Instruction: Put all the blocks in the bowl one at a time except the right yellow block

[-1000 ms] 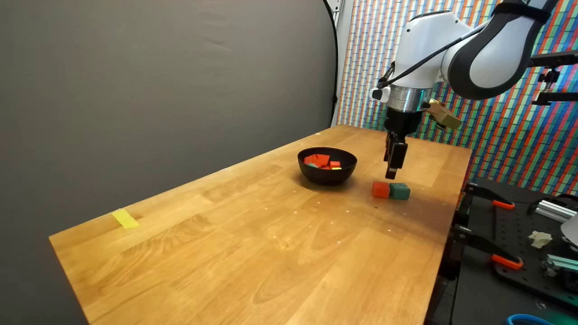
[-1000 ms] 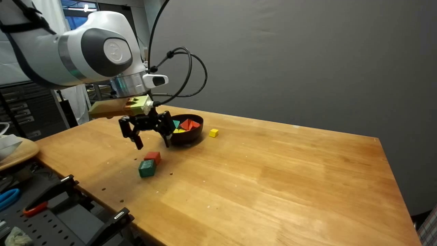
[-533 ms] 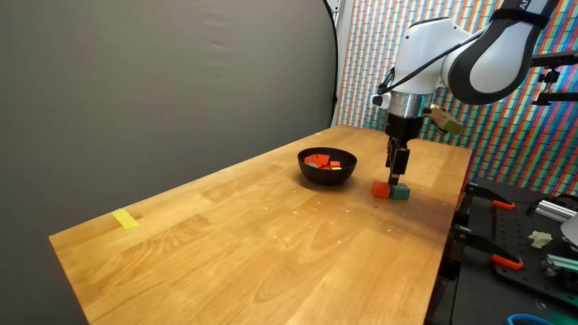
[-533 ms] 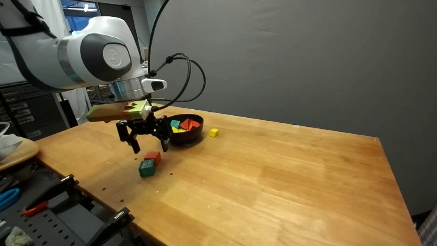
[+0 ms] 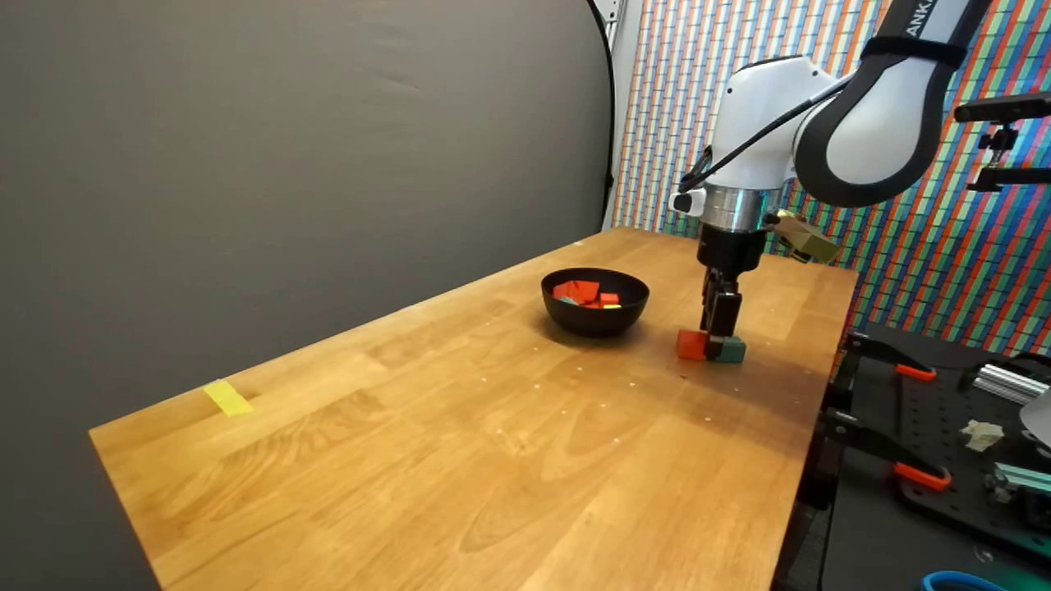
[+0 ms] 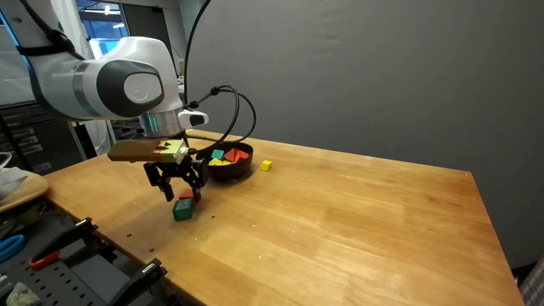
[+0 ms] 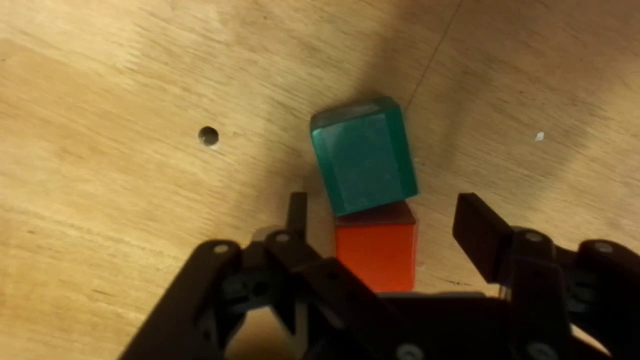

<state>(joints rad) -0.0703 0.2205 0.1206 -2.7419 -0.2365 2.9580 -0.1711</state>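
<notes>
Black two-fingered pincer (image 7: 381, 217) spread wide around a red cube-shaped block (image 7: 376, 257)

OK so the pincer is pointing straight down, low over the light wooden counter (image 6: 361, 238), on the end of a white-and-grey robot arm (image 6: 127, 87). Its fingers (image 7: 480, 240) are well apart. In the wrist view the red block sits between them, with a strip of counter showing on either side, so they're not pressed on it. Can't tell if the fingertips reach the counter.

Right up against the red block is a teal-green cube-shaped block (image 7: 367, 160), turned at a slight angle. They look like they touch, but the green one overlaps the red in that view, so I can't swear to it.

The round black bowl (image 5: 595, 324) stands upright on the counter near that pair, in both exterior views. Piled inside: some red blocks (image 6: 235, 155), a small teal-green block (image 6: 217, 154) and some yellow blocks (image 6: 215, 162). A lone yellow cube-shaped block (image 6: 266, 165) is on the counter, just beside the bowl.

In an exterior view there's also a flat strip of yellow tape (image 5: 228, 397) near the counter's edge, well apart from everything else.
</notes>
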